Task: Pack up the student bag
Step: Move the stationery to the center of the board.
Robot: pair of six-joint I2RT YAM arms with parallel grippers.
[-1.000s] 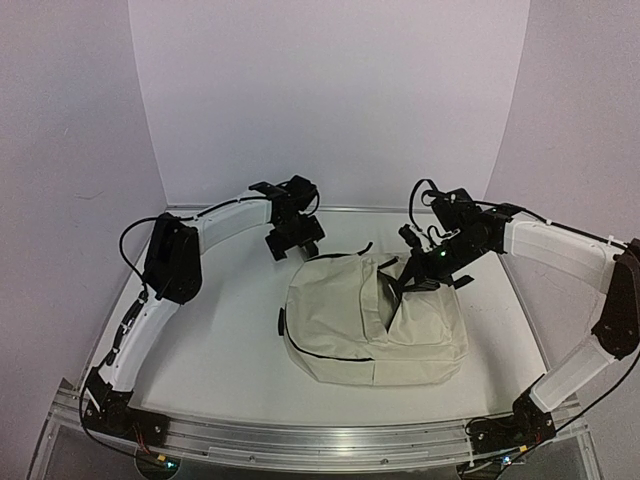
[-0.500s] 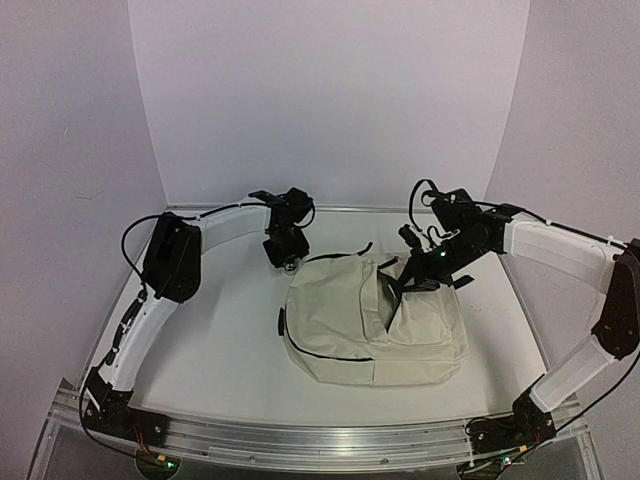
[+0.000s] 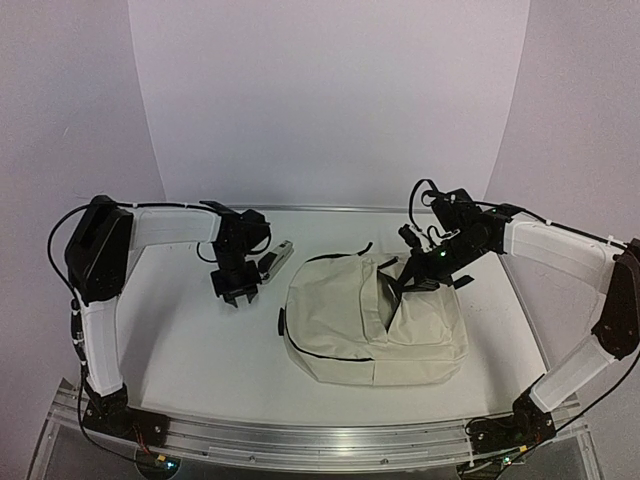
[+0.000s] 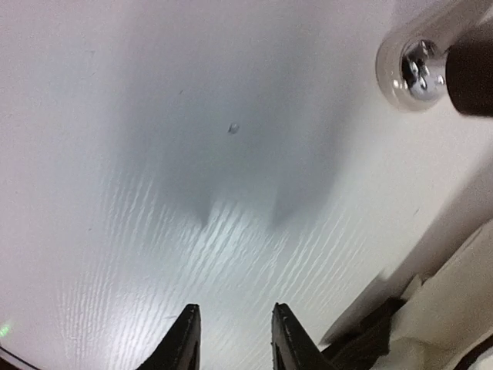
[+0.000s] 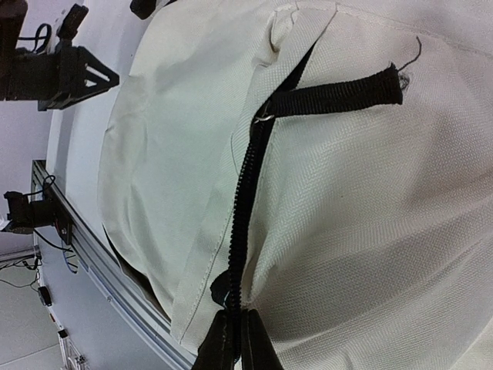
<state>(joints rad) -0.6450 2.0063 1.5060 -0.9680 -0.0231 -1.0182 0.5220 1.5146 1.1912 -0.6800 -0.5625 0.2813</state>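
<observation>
Fingers (image 4: 187, 339) of left gripper (image 3: 238, 294) narrowly parted, nothing between, over white table (image 3: 200, 350). Cream student bag (image 3: 370, 325) lies flat mid-table, to its right. Right gripper (image 5: 233, 343) fingers (image 5: 218, 351) pressed together at zipper (image 5: 243, 193) end on bag's far side, pinching the zipper edge. Small grey-black object (image 3: 275, 262) just beyond left gripper.

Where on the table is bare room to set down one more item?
Widest free patch: the table near-left, bordered by the left arm, the left gripper and the student bag. A narrower strip lies behind the bag, between both arms. Crowded: the bag's far edge, where the right gripper pinches the zipper, and around the small silver object.
</observation>
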